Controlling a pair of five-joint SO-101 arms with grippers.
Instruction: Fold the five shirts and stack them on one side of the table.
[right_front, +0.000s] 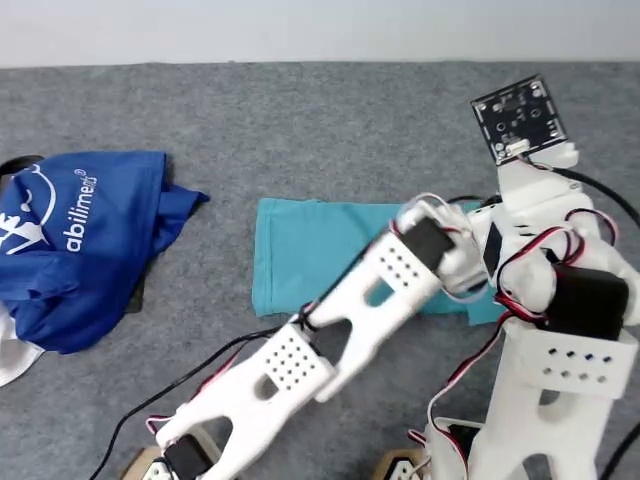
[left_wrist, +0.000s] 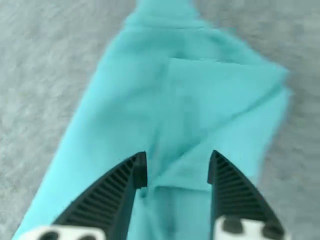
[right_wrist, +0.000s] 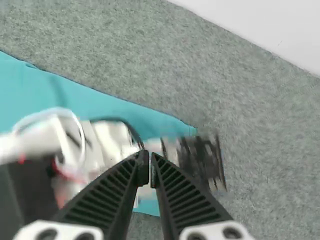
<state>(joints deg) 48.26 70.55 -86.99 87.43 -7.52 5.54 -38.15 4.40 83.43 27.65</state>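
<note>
A teal shirt (right_front: 310, 250) lies flat and partly folded on the grey table, near the middle. My left arm (right_front: 380, 280) stretches across its near right part. In the left wrist view the left gripper (left_wrist: 177, 157) is open just above the teal shirt (left_wrist: 200, 90), its black fingers straddling a crease in the cloth. My right arm (right_front: 560, 300) stands at the right. The right gripper (right_wrist: 149, 156) is shut and empty, held over the left arm's wrist (right_wrist: 75, 145) and the teal shirt's edge (right_wrist: 30, 90).
A crumpled blue shirt (right_front: 80, 250) with white print sits at the table's left side, on top of a white cloth (right_front: 10, 360) and something dark (right_front: 135, 295). Bare grey table (right_front: 300, 120) runs along the back, with a white wall behind it.
</note>
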